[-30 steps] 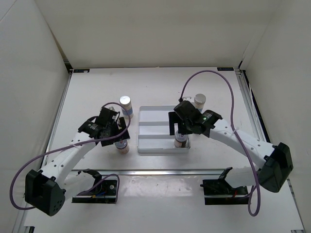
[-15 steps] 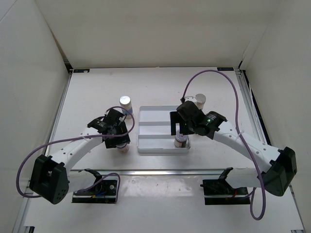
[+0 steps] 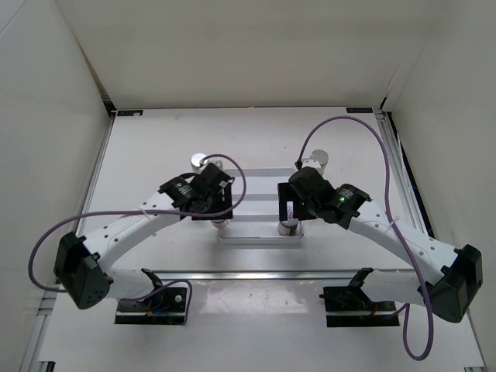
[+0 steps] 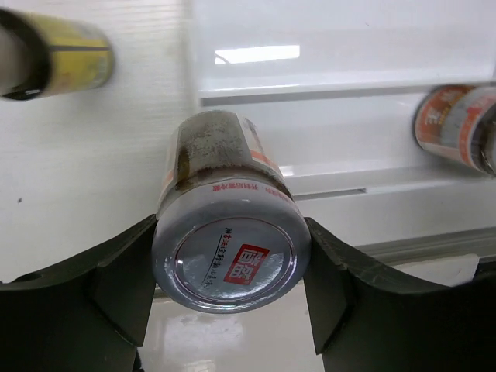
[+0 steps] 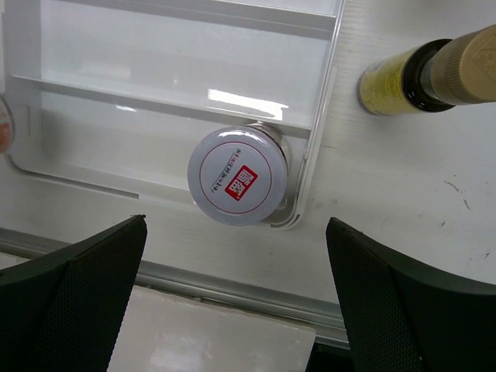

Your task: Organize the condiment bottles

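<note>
1. The left yellow bottle (image 3: 200,160) stands on the tabletop (image 3: 155,139), a bit far and left of the tray (image 3: 260,186). It has a silver top.
2. The left yellow bottle (image 4: 68,54) is on the tabletop, left of the tray. From the top view the left arm hides part of it.
3. The left pincer (image 4: 232,263) is closed on the left jar (image 4: 229,225). One dark finger (image 4: 116,279) presses each side, just under the lid. The lid is silver with a red mark.
4. The left jar is at the near left corner of the tray. I cannot tell if its bottom touches anything.
5. The tray is white and shallow, with low ridges running from left to right.
6. The right jar (image 5: 236,177) stands in the near right corner of the tray. Its lid is silver with a red mark too.
7. The right pincer (image 5: 236,219) hangs above the right jar. It is wide open, and its fingers do not touch the jar.
8. The right yellow bottle (image 5: 403,77) is on the tabletop, just right of the tray. It has a tan cap.
9. The right yellow bottle (image 3: 318,159) stands on the tabletop near the far right corner of the tray. The right arm hides part of it.
</note>
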Available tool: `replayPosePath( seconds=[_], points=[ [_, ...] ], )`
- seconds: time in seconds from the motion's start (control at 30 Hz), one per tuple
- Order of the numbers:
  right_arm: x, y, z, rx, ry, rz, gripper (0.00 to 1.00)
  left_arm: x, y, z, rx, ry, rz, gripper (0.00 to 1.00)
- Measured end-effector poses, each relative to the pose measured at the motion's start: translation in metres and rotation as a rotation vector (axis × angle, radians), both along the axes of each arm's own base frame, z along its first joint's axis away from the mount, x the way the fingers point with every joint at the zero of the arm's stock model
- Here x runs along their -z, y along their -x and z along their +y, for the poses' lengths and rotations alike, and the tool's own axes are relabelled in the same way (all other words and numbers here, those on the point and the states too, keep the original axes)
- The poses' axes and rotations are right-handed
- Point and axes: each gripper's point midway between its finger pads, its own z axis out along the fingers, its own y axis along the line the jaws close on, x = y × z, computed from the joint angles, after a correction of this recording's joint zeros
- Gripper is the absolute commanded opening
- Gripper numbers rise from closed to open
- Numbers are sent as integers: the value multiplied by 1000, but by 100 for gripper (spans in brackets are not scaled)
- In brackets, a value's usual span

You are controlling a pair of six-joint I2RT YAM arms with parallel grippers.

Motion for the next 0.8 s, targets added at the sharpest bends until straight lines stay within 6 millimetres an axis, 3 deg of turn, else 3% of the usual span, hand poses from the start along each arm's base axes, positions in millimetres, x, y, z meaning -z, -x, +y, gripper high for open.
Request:
replayPosePath(
  seconds=[0.1, 0.23, 0.37, 0.57, 0.6, 0.63, 0.7, 0.73, 0.8],
  points=[
    [2, 1, -3, 5, 12, 2, 100, 6, 3, -29, 73, -33, 14, 13],
    [0, 1, -7, 13, 20, -9, 100, 32, 8, -56, 149, -97, 60, 12],
    [-8, 2, -16, 31, 24, -36, 100, 58, 6, -67, 181, -141, 89, 11],
    [-21, 3, -27, 53, 12, -84, 100, 59, -4, -79, 197, -122, 50, 15],
    [-23, 4, -28, 54, 10, -88, 100, 59, -5, -80, 198, -120, 46, 21],
    [-23, 4, -29, 57, 10, -91, 100, 59, -6, -81, 199, -118, 42, 42],
    [-23, 4, -30, 58, 12, -91, 100, 59, -7, -81, 198, -117, 38, 60],
    [-23, 4, -30, 59, 15, -90, 100, 59, -7, -81, 198, -117, 39, 75],
    [-22, 4, -31, 62, 18, -86, 100, 59, -7, -81, 199, -115, 35, 90]
  ],
)
